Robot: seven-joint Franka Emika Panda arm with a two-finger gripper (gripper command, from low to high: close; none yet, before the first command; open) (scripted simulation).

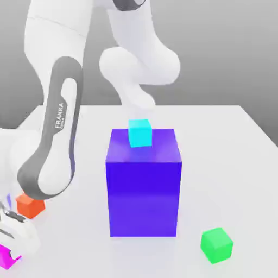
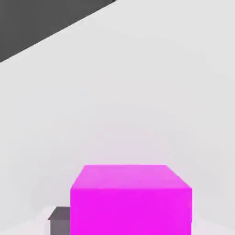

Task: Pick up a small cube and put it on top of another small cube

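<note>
Small magenta cube [image 1: 7, 256] at the extreme lower left corner of the exterior frame, cut by the edge, directly under the white Franka hand [image 1: 15, 231] that reaches down there. In the hand view, same magenta cube [image 2: 131, 199] fills the lower centre, close to the lens, top face and one side visible, square-on with no obvious skew; a dark grey bit [image 2: 59, 220] at its lower left flank, probably a fingertip, too little showing to be sure. Finger state: cannot tell from either view. Key relation: cube straight beneath the hand, the hand already down at it with the cube between the fingers, little lateral correction. Cube has no long axis, so wrist yaw only needs to square with its faces. Candidate stack targets: small orange-red cube [image 1: 30, 205] just above and right of the hand, nearest; small green cube [image 1: 217, 245] at lower right; small cyan cube [image 1: 140, 133] on top of the big blue block [image 1: 144, 195] at centre. All but the cyan cube on the white tabletop [image 1: 233, 163].
</note>
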